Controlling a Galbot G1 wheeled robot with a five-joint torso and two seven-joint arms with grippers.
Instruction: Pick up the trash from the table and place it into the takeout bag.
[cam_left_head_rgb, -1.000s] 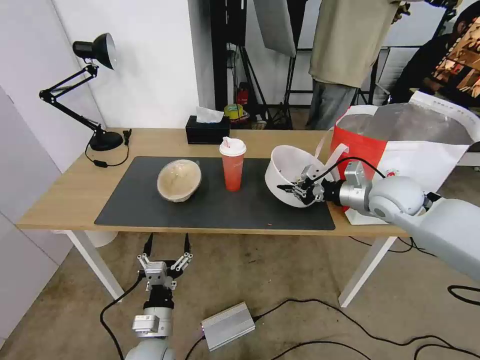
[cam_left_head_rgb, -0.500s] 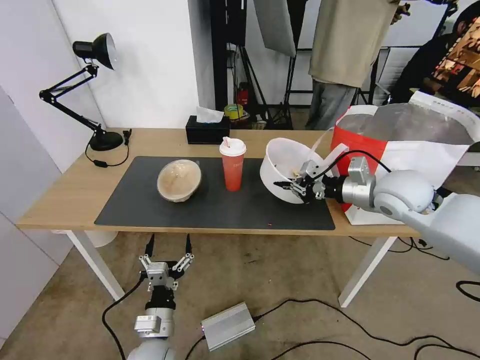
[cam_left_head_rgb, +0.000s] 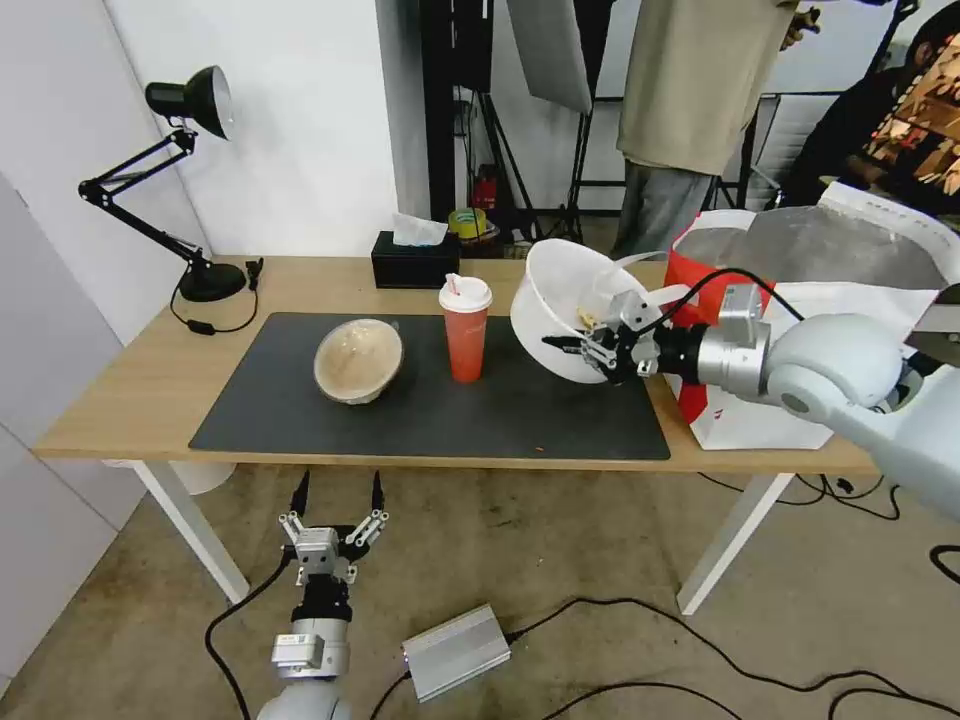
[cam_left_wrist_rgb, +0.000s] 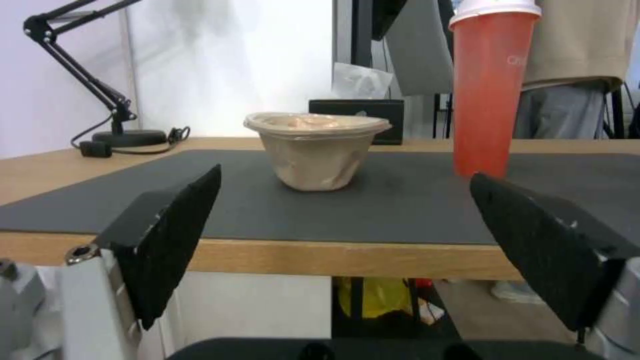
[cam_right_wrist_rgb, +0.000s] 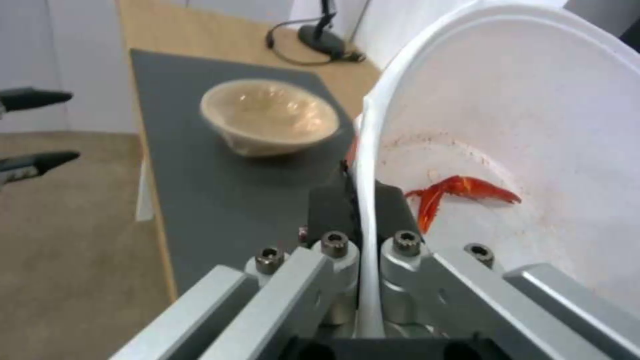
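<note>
Right tool (cam_left_head_rgb: 585, 355) pinching the white bowl's (cam_left_head_rgb: 555, 300) rim has lifted it higher — a little farther from the takeout bag (cam_left_head_rgb: 800, 300).

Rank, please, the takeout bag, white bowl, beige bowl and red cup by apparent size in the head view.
1. Takeout bag, clearly largest.
2. White bowl, held tilted off the table by the right gripper, so slightly nearer the camera.
3. Beige bowl and red cup: the bowl is wider, the cup taller; too close to rank.
</note>
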